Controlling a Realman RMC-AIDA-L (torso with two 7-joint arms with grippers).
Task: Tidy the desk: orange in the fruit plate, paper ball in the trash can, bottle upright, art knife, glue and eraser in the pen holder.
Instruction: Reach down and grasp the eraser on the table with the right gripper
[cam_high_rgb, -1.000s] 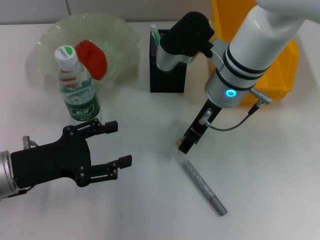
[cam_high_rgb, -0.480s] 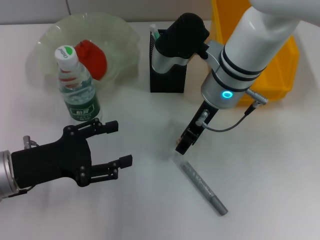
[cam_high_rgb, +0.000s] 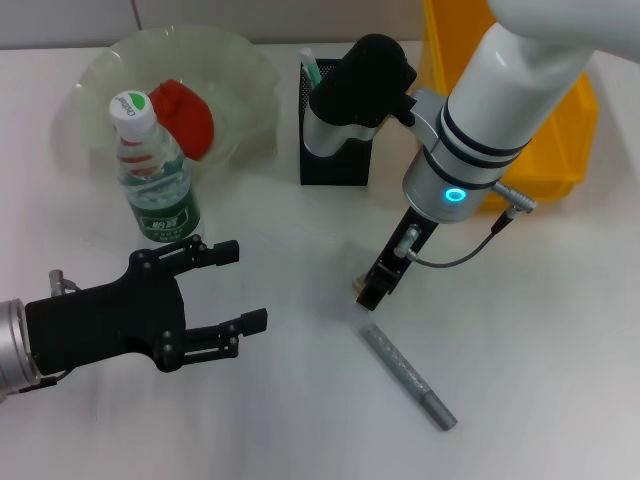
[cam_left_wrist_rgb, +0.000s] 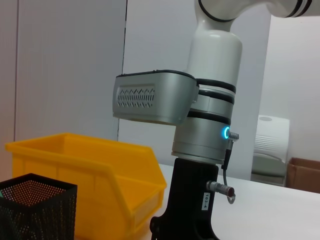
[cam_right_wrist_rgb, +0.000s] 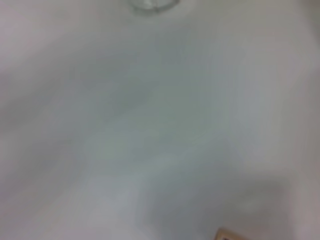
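Observation:
The orange (cam_high_rgb: 185, 115) lies in the pale-green fruit plate (cam_high_rgb: 245, 65) at the back left. In front of the plate the bottle (cam_high_rgb: 152, 170) stands upright. The black mesh pen holder (cam_high_rgb: 335, 160) holds the mint-green art knife (cam_high_rgb: 312, 68). My right gripper (cam_high_rgb: 376, 286) points down at the table, its tip touching the small beige eraser (cam_high_rgb: 362, 284); a corner of the eraser (cam_right_wrist_rgb: 227, 234) shows in the right wrist view. The grey glue (cam_high_rgb: 405, 375) lies flat just in front of it. My left gripper (cam_high_rgb: 243, 286) hovers open and empty at the front left. The paper ball is out of view.
The yellow trash can (cam_high_rgb: 550, 120) stands at the back right, behind the right arm, and shows beside the pen holder (cam_left_wrist_rgb: 35, 210) in the left wrist view, where the trash can (cam_left_wrist_rgb: 90, 170) is partly behind the right arm.
The right gripper swayed slightly left, then back right, staying low over the eraser. The left arm barely shifted.

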